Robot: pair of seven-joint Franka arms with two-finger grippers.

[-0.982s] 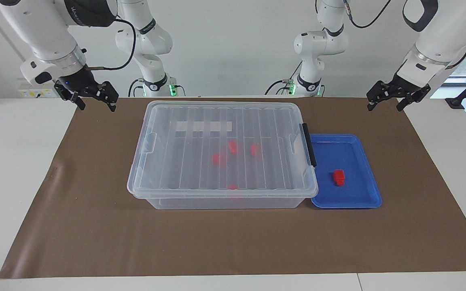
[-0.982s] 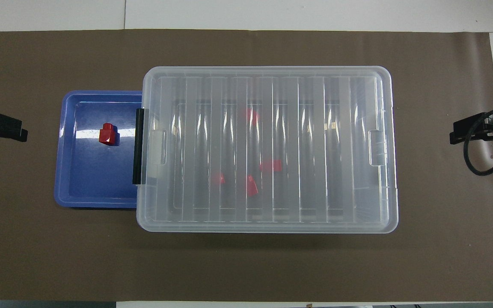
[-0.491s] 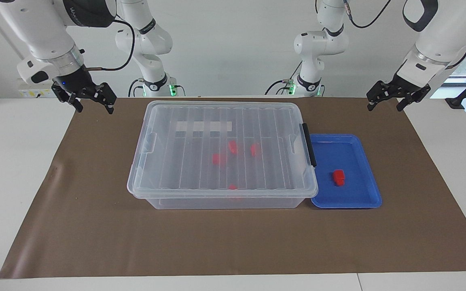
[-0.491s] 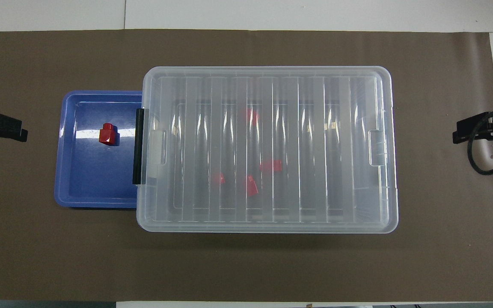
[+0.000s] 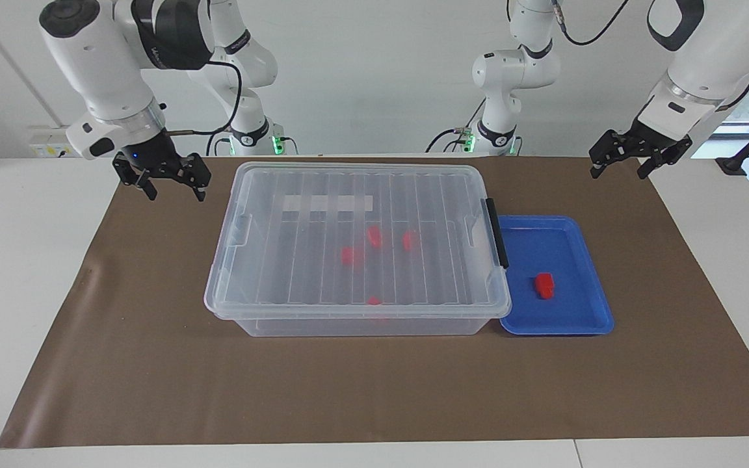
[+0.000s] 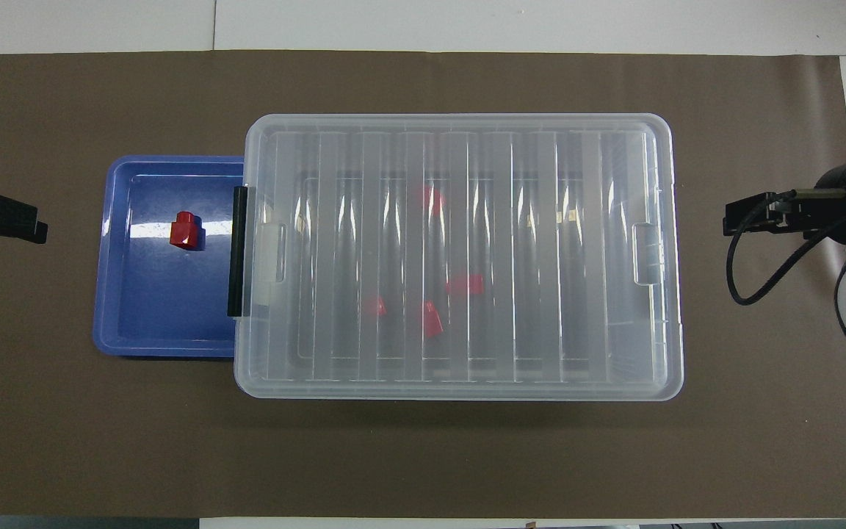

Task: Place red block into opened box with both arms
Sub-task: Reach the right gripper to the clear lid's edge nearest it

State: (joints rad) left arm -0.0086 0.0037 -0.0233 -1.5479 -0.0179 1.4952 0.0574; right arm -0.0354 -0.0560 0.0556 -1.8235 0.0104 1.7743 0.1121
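The red block [image 5: 545, 285] [image 6: 186, 230] lies in a shallow blue tray [image 5: 569, 320] [image 6: 158, 323] that stands beside the box at the left arm's end of the table. The box [image 5: 283, 260] [image 6: 577, 294] is a large clear bin with its ribbed lid lying on it and a black clip [image 5: 497, 233] on the end next to the tray. Several more red blocks [image 5: 374, 237] [image 6: 430, 319] show through the lid. My right gripper [image 5: 176, 193] [image 6: 733, 222] hangs open over the mat by the box's other end. My left gripper [image 5: 617, 172] [image 6: 34, 224] waits open over the mat, past the tray.
A brown paper mat [image 5: 153, 357] covers the white table under the box and tray. Both arm bases stand at the robots' edge of the table.
The right arm has swung in toward the box, bringing its gripper lower and closer to the box's end. The left arm, the block and the box have not moved.
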